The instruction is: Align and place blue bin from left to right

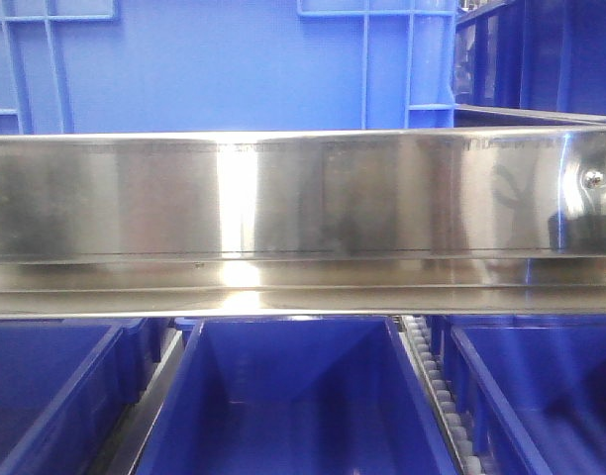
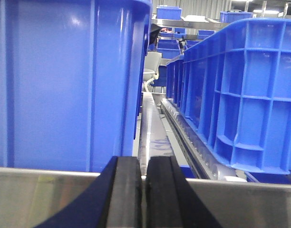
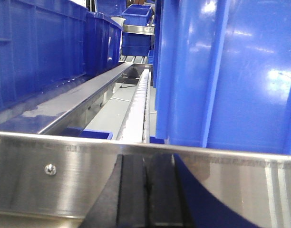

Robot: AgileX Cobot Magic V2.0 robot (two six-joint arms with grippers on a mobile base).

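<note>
The blue bin (image 1: 234, 59) stands on the shelf level behind a steel front rail (image 1: 303, 198). Its ribbed side wall (image 2: 64, 80) fills the left of the left wrist view, and its other side wall (image 3: 231, 71) fills the right of the right wrist view. My left gripper (image 2: 143, 164) is shut and empty, low in front of the rail, just past the bin's corner. My right gripper (image 3: 145, 164) is also shut with nothing in it, level with the rail beside the bin's opposite corner. Neither gripper touches the bin.
Another blue crate (image 2: 240, 95) sits to one side across a roller track (image 2: 193, 142). More crates (image 3: 36, 47) line the other side beyond a white roller strip (image 3: 136, 109). Open blue bins (image 1: 293, 406) sit on the level below the rail.
</note>
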